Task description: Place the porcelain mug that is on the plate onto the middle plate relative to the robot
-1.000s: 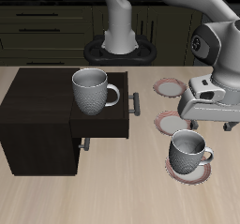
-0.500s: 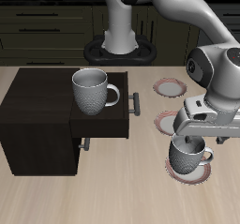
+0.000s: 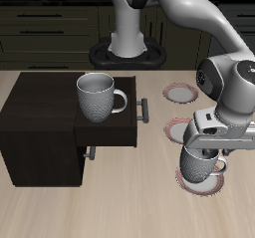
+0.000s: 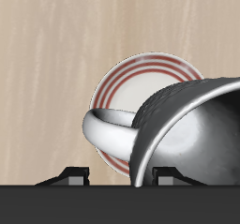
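Fingers (image 3: 185,150) hang spread either side of the mug's (image 3: 202,162) rim, not yet pressed against it as far as can be seen. Mug stands upright on the plate (image 3: 202,185) nearest the table's front edge. Gripper (image 3: 203,149) sits directly above it. Middle plate (image 3: 179,130) lies just behind, partly covered by the gripper. A larger mug (image 3: 97,96) stands in the dark cabinet's open drawer.

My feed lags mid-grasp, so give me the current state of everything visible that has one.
porcelain mug: upright on its plate, not lifted.
gripper: lowered over that mug's rim, jaws open.
middle plate: bare.
far plate: bare.
larger mug: upright in the open drawer.
cabinet drawer: pulled out wide.
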Available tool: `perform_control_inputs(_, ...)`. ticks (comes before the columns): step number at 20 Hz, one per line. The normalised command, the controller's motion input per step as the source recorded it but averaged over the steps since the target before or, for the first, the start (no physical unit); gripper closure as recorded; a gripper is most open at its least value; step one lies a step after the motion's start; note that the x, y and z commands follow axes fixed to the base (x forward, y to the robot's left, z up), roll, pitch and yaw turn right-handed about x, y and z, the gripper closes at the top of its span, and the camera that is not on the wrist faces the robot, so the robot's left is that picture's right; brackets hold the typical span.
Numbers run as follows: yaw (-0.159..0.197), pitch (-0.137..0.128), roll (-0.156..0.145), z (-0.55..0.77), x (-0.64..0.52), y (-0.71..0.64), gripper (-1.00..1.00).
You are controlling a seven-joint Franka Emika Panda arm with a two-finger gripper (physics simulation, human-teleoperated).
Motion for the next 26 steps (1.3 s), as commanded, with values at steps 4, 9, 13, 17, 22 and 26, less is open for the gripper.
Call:
perform_control_inputs(4,-0.009,-0.031,-0.005,0.32,-0.01,-0.12,1.00)
perform_control_inputs(9,-0.004,-0.061,-0.005,0.40,0.01,-0.05,1.00)
perform_control_inputs(13,-0.010,-0.046,0.014,0.33,-0.16,0.02,1.00)
perform_control_inputs(17,-0.030,-0.069,0.017,0.54,-0.26,-0.01,1.00)
perform_control_inputs(22,0.003,-0.043,0.000,0.28,-0.24,-0.06,1.00)
perform_control_inputs(26,-0.001,-0.054,-0.007,0.12,-0.26,-0.10,1.00)
